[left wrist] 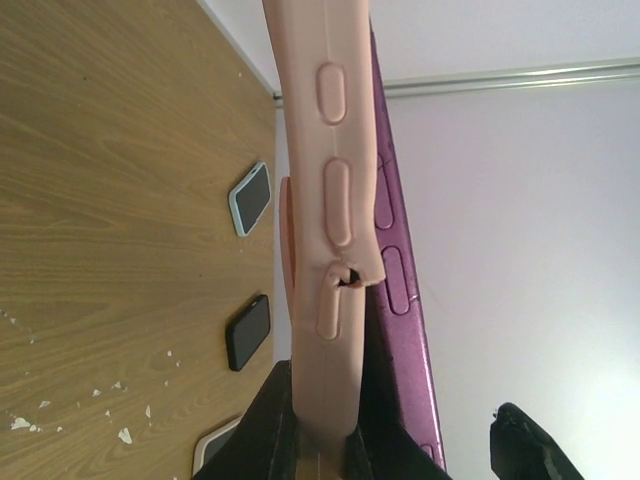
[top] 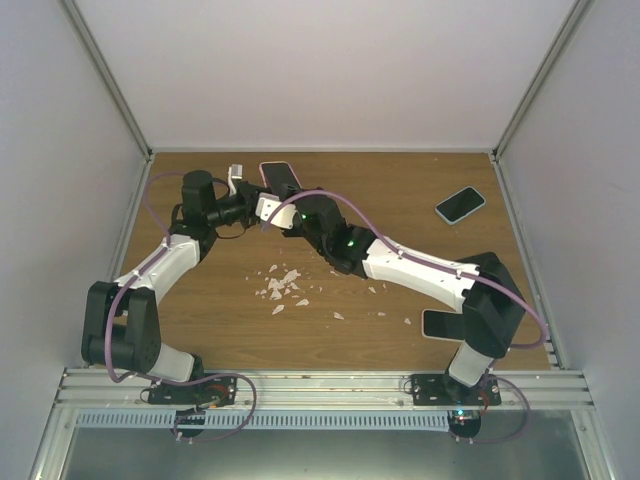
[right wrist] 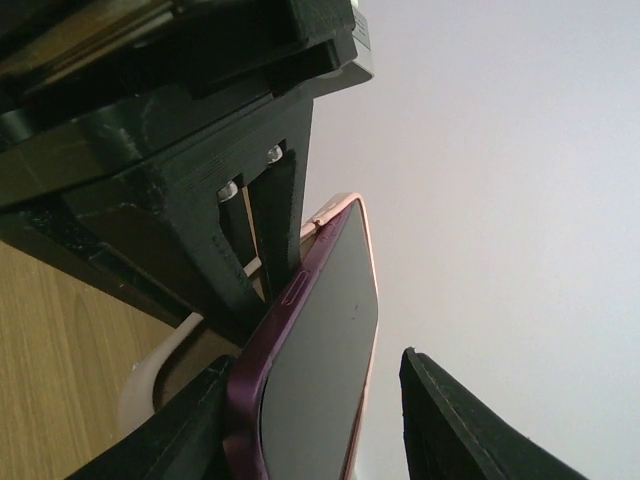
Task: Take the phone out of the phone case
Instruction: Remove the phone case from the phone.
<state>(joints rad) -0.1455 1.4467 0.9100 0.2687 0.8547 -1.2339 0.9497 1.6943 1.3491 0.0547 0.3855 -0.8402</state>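
A purple phone (top: 283, 180) sits partly in a pink case (left wrist: 325, 150), held up off the table at the back left. In the left wrist view the purple phone (left wrist: 400, 290) stands off the case's torn edge. My left gripper (top: 238, 188) is shut on the pink case, with the case's end clamped between its fingers (left wrist: 262, 425). My right gripper (top: 270, 212) is open around the phone (right wrist: 320, 350). Its left finger (right wrist: 190, 420) touches the purple edge, and its right finger (right wrist: 450, 430) stands clear of the screen.
A dark phone in a teal case (top: 460, 204) lies at the back right. A white-cased phone (top: 438, 323) lies near the right arm's base. White crumbs (top: 280, 285) are scattered mid-table. Grey walls close in the left, back and right sides.
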